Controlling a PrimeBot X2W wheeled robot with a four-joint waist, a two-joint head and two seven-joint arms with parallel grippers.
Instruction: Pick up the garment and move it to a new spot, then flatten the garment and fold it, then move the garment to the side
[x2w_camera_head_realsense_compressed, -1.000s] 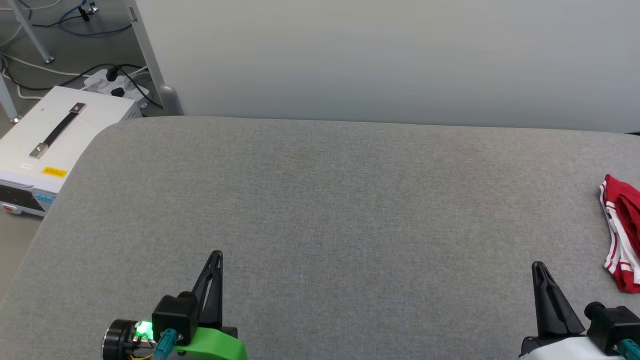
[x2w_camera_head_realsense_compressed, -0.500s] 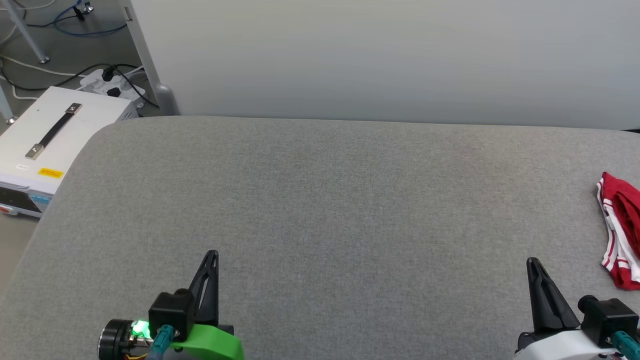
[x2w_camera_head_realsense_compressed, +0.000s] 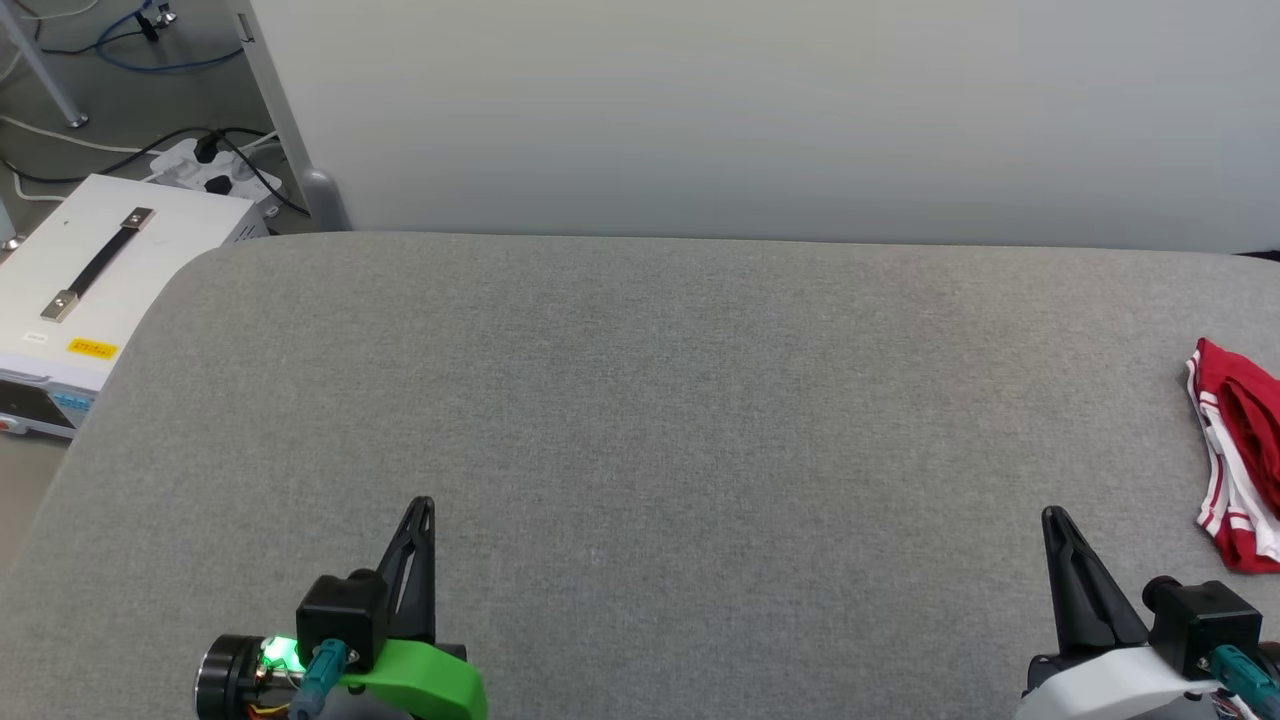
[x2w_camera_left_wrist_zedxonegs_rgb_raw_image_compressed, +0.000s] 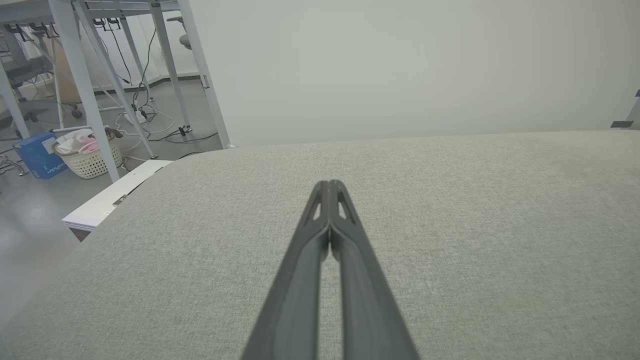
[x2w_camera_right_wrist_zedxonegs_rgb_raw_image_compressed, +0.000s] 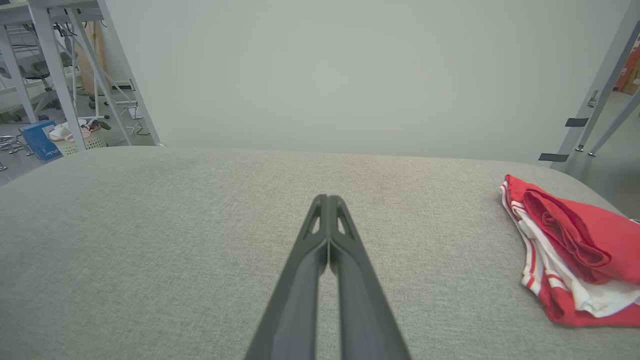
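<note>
The garment (x2w_camera_head_realsense_compressed: 1238, 455), red with white striped trim, lies folded at the far right edge of the grey padded table (x2w_camera_head_realsense_compressed: 660, 400). The right wrist view shows the garment (x2w_camera_right_wrist_zedxonegs_rgb_raw_image_compressed: 575, 250) folded in layers to the right of my fingers, apart from them. Low on the right, my right gripper (x2w_camera_head_realsense_compressed: 1052, 515) is shut and empty, left of the garment and nearer me. My left gripper (x2w_camera_head_realsense_compressed: 423, 505) is shut and empty at the lower left over bare fabric. Both pairs of fingertips meet in the wrist views, the left gripper (x2w_camera_left_wrist_zedxonegs_rgb_raw_image_compressed: 329, 184) and the right gripper (x2w_camera_right_wrist_zedxonegs_rgb_raw_image_compressed: 327, 198).
A white equipment box (x2w_camera_head_realsense_compressed: 85, 290) with a black handle stands on the floor beyond the table's left corner, with a power strip and cables (x2w_camera_head_realsense_compressed: 215, 165) behind it. A pale wall panel (x2w_camera_head_realsense_compressed: 760, 110) runs along the table's far edge. A white laundry basket (x2w_camera_left_wrist_zedxonegs_rgb_raw_image_compressed: 90, 155) sits on the floor.
The whole head view has shifted slightly, so the camera has turned a little to the right. Both grippers stay shut and the garment lies where it was.
</note>
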